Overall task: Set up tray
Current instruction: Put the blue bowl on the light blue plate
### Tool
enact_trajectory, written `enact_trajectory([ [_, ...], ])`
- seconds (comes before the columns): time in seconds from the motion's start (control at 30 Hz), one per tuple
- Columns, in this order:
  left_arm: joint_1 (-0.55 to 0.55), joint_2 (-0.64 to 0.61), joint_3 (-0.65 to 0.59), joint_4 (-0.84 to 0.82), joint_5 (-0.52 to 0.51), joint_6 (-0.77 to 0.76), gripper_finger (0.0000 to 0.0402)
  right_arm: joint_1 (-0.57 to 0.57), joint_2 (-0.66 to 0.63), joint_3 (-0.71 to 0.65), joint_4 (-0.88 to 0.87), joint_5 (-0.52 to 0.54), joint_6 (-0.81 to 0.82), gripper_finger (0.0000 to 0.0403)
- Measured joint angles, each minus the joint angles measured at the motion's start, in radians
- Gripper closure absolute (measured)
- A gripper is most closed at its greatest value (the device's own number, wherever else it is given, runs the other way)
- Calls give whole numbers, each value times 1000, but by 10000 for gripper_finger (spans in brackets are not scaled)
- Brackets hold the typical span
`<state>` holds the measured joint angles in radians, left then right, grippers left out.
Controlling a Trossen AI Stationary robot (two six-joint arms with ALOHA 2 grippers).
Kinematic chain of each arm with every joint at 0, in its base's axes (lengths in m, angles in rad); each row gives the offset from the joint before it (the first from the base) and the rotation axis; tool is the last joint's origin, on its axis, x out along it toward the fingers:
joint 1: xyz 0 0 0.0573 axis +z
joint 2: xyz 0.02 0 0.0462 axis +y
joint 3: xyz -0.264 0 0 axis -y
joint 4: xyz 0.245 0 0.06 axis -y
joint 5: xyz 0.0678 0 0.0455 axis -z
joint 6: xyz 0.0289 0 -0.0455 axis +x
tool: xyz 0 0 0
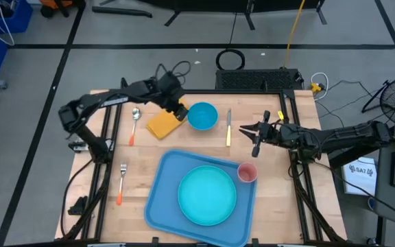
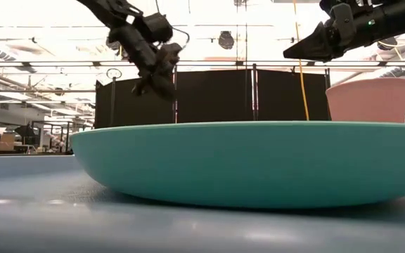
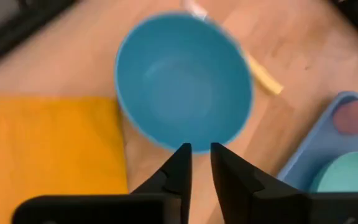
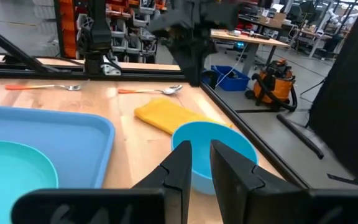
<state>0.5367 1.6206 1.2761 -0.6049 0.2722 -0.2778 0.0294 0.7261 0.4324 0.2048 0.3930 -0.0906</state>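
Nearest the front edge, the tray (image 1: pixel 162 180) lies on the table with the round teal plate (image 1: pixel 207 195) in its middle and a pink cup (image 1: pixel 247 172) in its far right corner. To its left a fork (image 1: pixel 121 180) with an orange handle waits on the wood. Beyond the tray, the right gripper (image 1: pixel 255 130) hovers to the right of the knife (image 1: pixel 228 126), fingers a narrow slit apart, holding nothing. Farther left, the left gripper (image 1: pixel 181 111) hangs between the yellow napkin (image 1: pixel 163 124) and the blue bowl (image 1: pixel 202 115), fingers narrowly parted and empty; the spoon (image 1: pixel 134 122) lies left of the napkin. The step in hand seems to be fetching the bowl or napkin; the next move calls for widening the fingers and descending.
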Motion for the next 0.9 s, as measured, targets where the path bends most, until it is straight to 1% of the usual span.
enact_trajectory([
  [0.17,4,92,103,-72,-11,-8,294,-2,0,0,1,-1,-4,353],
  [0.23,4,117,131,-76,-21,-5,280,-2,0,0,1,-1,-4,353],
  [0.37,5,155,160,-120,-107,8,260,-2,0,0,1,-1,-4,353],
  [0.43,7,176,161,-147,-134,-5,255,-2,0,0,1,-1,-4,353],
  [0.57,7,211,160,-180,-143,-5,254,-2,0,0,1,-1,-10,353],
  [0.9,9,256,160,-131,-147,-6,254,-2,0,0,5,-1,-15,353],
])
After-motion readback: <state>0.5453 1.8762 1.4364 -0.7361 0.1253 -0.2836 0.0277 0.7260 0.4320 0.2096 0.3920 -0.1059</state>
